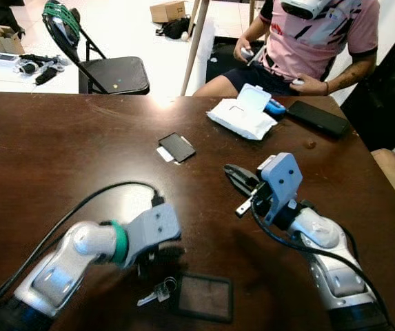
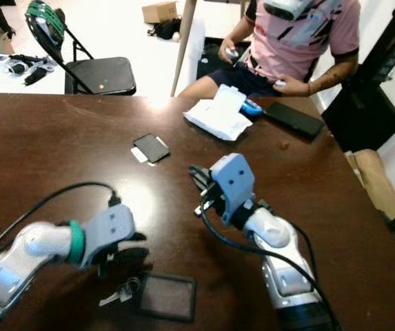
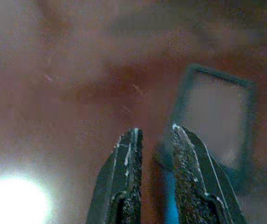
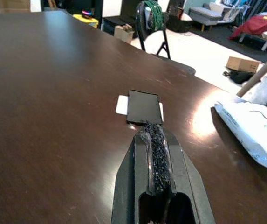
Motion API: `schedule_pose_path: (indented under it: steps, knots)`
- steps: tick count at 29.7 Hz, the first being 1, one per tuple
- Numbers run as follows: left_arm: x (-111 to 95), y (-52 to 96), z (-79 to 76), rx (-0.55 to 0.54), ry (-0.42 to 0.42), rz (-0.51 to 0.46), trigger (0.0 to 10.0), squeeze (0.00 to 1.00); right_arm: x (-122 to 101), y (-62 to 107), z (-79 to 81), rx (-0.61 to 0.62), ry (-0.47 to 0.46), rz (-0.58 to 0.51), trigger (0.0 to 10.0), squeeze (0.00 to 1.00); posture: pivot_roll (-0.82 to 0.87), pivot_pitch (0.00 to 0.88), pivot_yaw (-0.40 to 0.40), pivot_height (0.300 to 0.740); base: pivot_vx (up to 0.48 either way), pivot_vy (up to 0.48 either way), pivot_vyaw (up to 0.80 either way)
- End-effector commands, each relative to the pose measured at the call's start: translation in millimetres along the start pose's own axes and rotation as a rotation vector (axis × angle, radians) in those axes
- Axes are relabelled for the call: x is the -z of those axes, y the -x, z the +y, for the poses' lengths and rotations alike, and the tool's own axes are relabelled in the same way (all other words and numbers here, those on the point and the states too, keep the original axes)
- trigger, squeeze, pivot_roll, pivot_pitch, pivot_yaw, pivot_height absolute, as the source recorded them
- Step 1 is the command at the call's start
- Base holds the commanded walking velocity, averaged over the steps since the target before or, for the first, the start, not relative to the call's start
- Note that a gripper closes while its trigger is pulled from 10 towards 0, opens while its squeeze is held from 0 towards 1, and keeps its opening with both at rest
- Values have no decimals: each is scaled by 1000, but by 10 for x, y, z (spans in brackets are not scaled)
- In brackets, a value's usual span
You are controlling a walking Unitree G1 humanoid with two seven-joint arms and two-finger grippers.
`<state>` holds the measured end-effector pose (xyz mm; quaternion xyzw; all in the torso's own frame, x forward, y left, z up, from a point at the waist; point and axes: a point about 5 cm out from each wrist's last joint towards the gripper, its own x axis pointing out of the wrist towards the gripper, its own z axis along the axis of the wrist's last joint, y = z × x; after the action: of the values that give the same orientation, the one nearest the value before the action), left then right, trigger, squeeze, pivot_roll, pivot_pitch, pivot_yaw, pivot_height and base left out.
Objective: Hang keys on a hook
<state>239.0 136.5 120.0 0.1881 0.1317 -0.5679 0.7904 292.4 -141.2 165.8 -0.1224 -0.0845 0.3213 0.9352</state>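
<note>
1. The keys are a small silvery bunch on a ring, lying flat at the near edge of the tabletop, just beside a dark-framed rectangular tag.
2. My left hand is down right over the keys; in my left wrist view its fingers stand slightly apart with nothing between them, and the framed tag lies just beyond the tips.
3. My right hand hovers above the middle of the tabletop, its fingers pressed together and empty, pointing toward a small black card.
4. The tabletop is dark brown polished wood with bright glare.
5. At the far edge lie a white wipes packet and a black phone.
6. A seated person in a pink shirt is behind the tabletop; a black folding chair stands on the pale floor.
</note>
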Motion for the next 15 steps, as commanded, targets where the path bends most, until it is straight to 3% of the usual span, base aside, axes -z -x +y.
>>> schedule_pose_path:
  steps: [1, 13, 15]
  knots:
    - [-24, 83, 6, -4, 24, -26, 10000, 0, 5, 28, -1, 2, -9, 6, 10000, 0, -40, 64, 43, 740, 0, 0, 0]
    - [100, 291, -103, -38, 121, -30, 10000, 0, -24, 26, -26, -8, -2, 5, 10000, 0, -48, 61, 30, 740, 0, 0, 0]
    - [170, 331, -144, -51, 171, -31, 10000, 0, -29, 35, -32, -10, 1, 8, 10000, 0, -47, 64, 24, 740, 0, 0, 0]
